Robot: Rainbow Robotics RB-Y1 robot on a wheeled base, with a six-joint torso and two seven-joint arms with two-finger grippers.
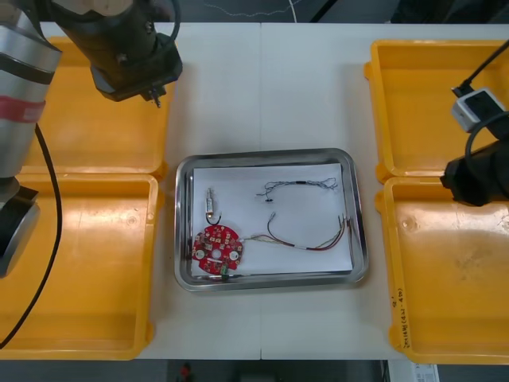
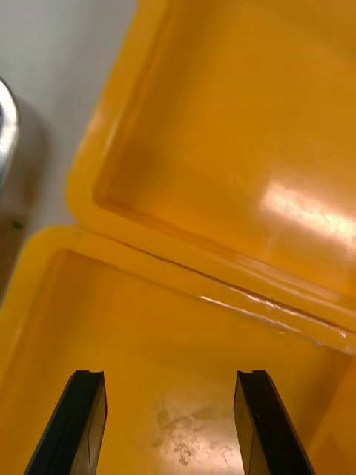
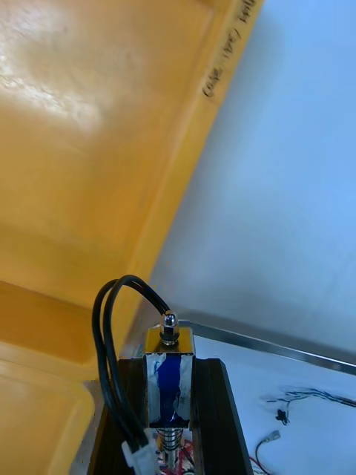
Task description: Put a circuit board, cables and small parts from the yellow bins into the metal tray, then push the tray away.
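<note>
The metal tray (image 1: 358, 239), white inside, lies at mid-table. In it are a round red circuit board (image 1: 216, 248), a small metal part (image 1: 211, 205), a twisted blue and white cable (image 1: 298, 188) and a red and yellow cable (image 1: 310, 237). My left gripper (image 1: 155, 92) hangs above the table between the far left bin and the tray's far left corner. In the left wrist view it (image 3: 170, 367) is shut on a small metal part (image 3: 170, 386) wrapped in blue, from which a black cable (image 3: 107, 356) loops. My right gripper (image 2: 170, 393) stands open over the near right bin (image 2: 185, 349).
Two yellow bins (image 1: 87, 135) (image 1: 79, 263) flank the tray on the left, two more (image 1: 421, 103) (image 1: 445, 270) on the right; all look bare inside. My right arm (image 1: 477, 171) sits over the seam between the right bins. Bare table lies beyond the tray.
</note>
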